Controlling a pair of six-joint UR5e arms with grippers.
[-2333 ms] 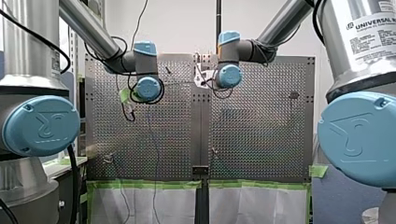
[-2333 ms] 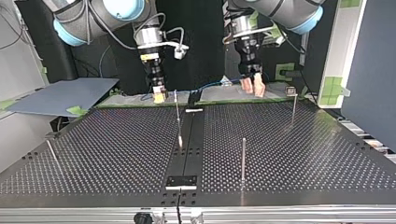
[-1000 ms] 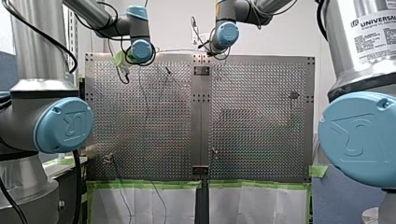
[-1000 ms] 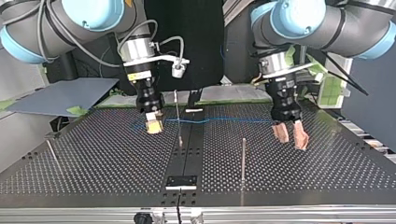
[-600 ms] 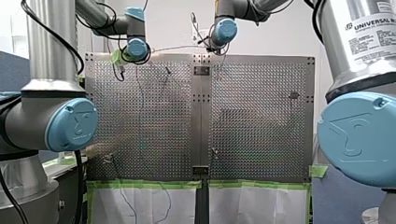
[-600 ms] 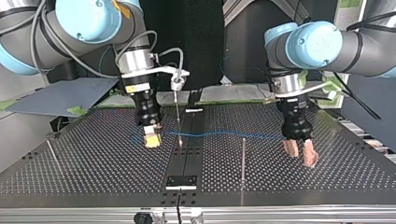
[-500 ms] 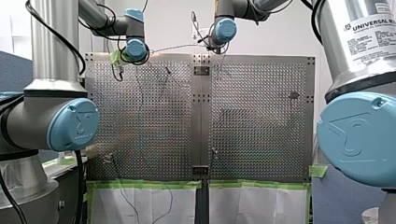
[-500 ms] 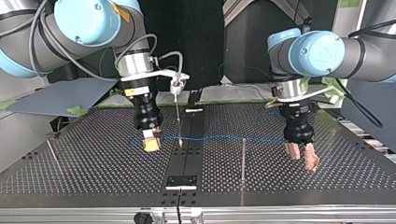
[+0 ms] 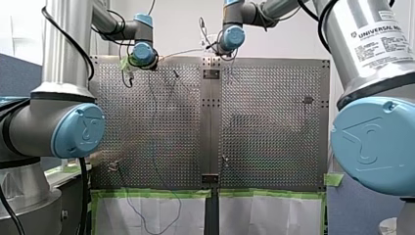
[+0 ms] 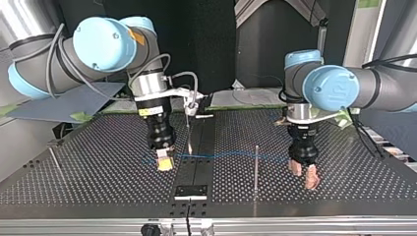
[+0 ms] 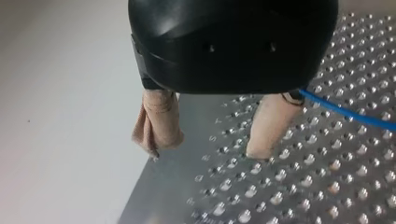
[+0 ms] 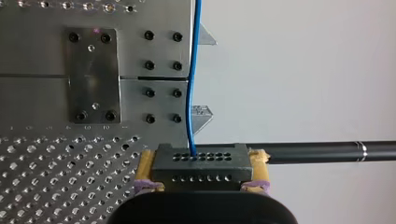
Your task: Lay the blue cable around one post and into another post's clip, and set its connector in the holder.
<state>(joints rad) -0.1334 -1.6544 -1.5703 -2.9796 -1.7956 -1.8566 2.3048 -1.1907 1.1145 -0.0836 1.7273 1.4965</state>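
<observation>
Holder [image 10: 192, 191] sitting on a post at table's [image 10: 98, 177] right side in front view, well apart from connector [image 12: 201, 169]. Connector, a black rectangular block with two rows of small holes, sitting clamped between yellow pads of right gripper [image 12: 201, 158]. Thin blue cable [image 10: 231, 155] running from connector over perforated metal table, crossing slim metal post [image 10: 256, 164], reaching left gripper [image 10: 304, 176]. Left gripper's beige padded fingers [image 11: 159, 123] standing apart, cable passing beside one finger.
</observation>
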